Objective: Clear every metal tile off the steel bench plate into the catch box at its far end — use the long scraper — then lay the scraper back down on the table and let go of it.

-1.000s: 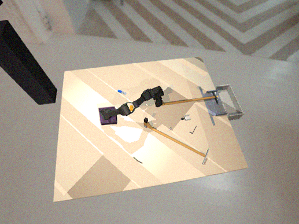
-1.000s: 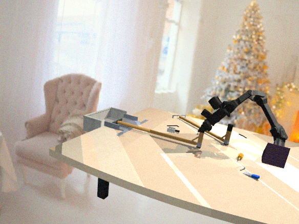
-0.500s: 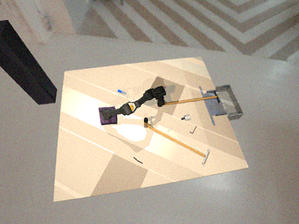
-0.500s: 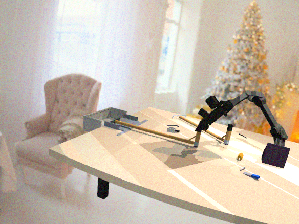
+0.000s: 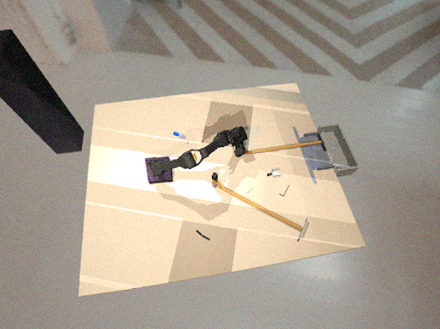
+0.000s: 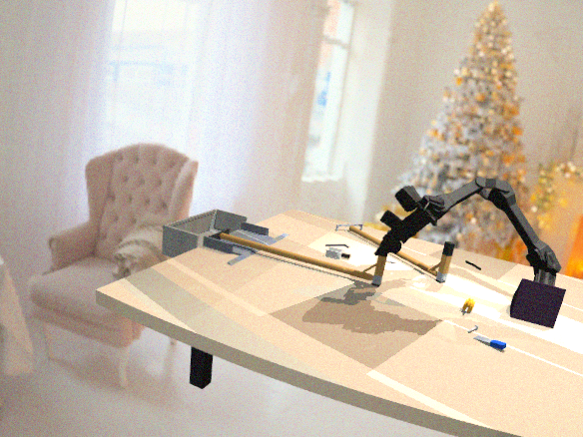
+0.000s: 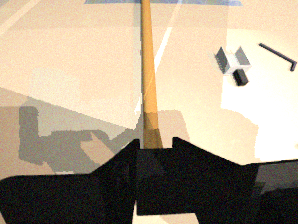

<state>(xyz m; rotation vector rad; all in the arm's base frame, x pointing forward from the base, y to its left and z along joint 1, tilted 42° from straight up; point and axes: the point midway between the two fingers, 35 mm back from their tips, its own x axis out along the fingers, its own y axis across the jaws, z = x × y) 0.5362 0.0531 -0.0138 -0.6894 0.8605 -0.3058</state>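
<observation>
My gripper [image 5: 239, 152] [image 6: 381, 255] [image 7: 156, 145] is shut on the upright grip of the long scraper [image 5: 285, 146] [image 6: 299, 257] [image 7: 149, 75]. The shaft runs low over the table to the steel bench plate [image 5: 318, 160] [image 6: 257, 236]. The dark scraper head [image 5: 322, 142] is at the plate's far end, beside the near side of the catch box [image 5: 347, 148] [image 6: 180, 242]. I can make out no metal tile on the visible part of the plate. The box's contents are too unclear to tell, and the plate's side wall partly hides the head in the exterior view.
A second wooden-handled tool [image 5: 261, 207] [image 6: 414, 260] lies diagonally beside the scraper. A bracket-like piece [image 5: 275, 172] [image 7: 233, 62] and an L-shaped key [image 5: 285, 191] [image 7: 277, 55] lie between them. A blue-handled item [image 5: 176, 134] [image 6: 498, 344] and a yellow piece [image 6: 468, 305] lie near the arm's base.
</observation>
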